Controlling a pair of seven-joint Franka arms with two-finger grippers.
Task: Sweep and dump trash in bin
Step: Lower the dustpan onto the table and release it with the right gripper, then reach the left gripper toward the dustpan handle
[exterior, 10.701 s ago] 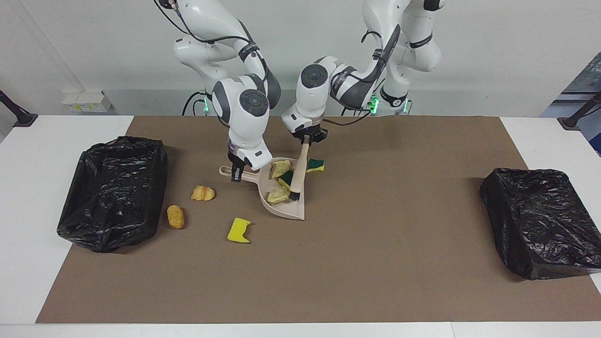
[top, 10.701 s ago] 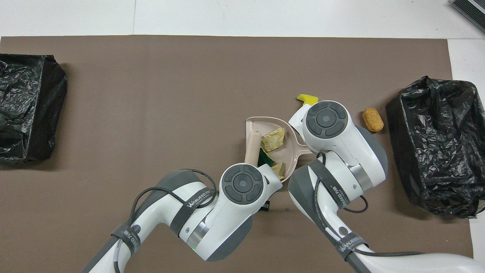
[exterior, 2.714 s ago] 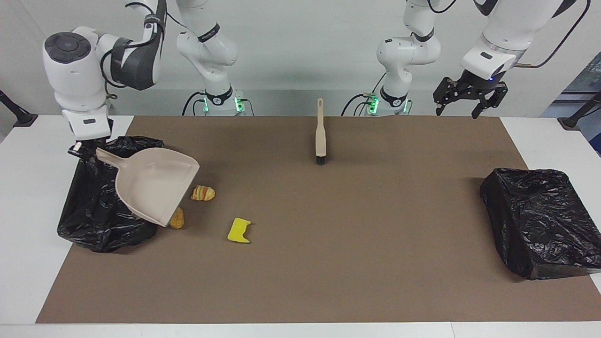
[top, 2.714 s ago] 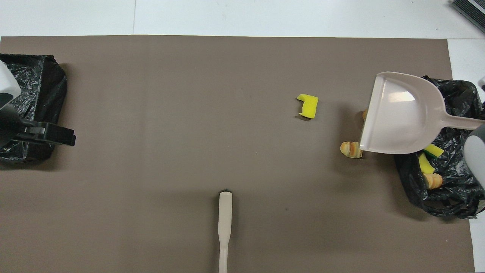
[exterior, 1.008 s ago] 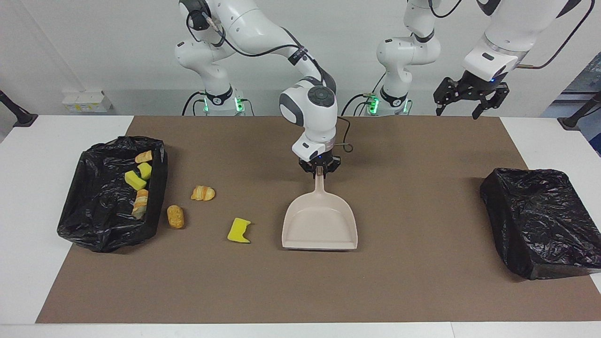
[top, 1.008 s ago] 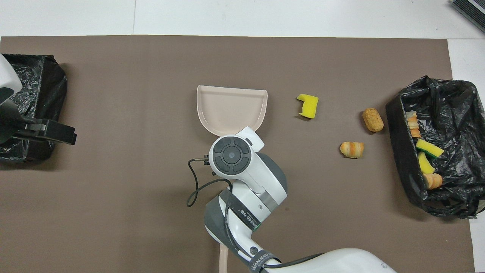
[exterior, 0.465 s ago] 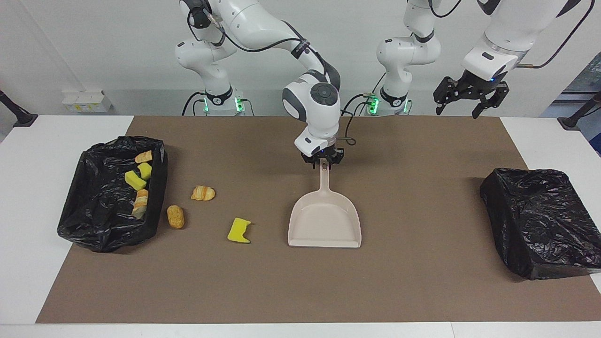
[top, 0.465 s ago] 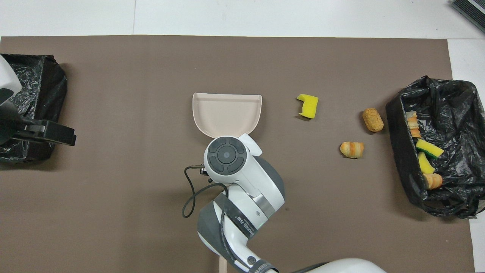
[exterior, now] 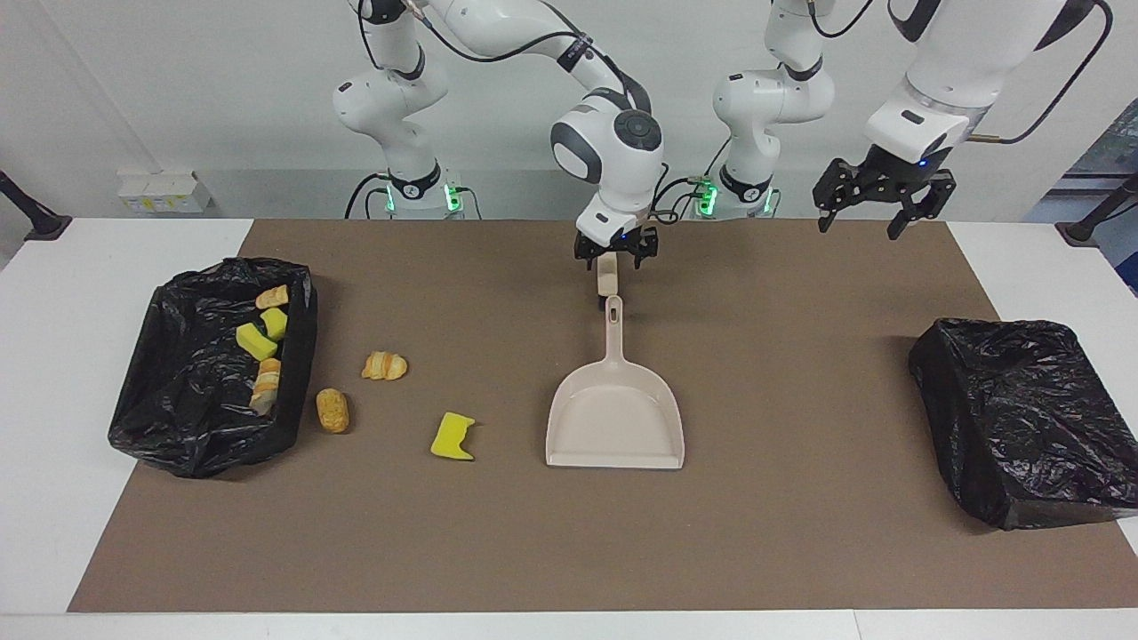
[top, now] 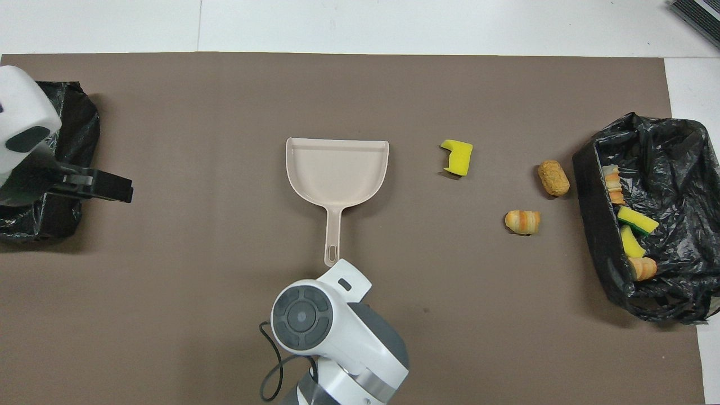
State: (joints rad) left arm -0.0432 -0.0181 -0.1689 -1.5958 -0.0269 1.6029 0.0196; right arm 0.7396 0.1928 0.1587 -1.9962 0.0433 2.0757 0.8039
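Three pieces of trash lie on the brown mat beside the bin at the right arm's end: a yellow sponge chunk, a croissant piece and a bread roll. Several more scraps lie inside that black-bagged bin. The beige dustpan lies flat mid-mat, its handle pointing toward the robots. My right gripper hangs open just above the beige brush, clear of the dustpan handle. My left gripper waits open, raised at the left arm's end.
A second black-bagged bin stands at the left arm's end of the table. The brown mat covers most of the white tabletop. In the overhead view the right arm's wrist hides the brush.
My right gripper set the dustpan down, opened, let go of its handle and drew back and up over the brush. The left gripper shifted slightly.
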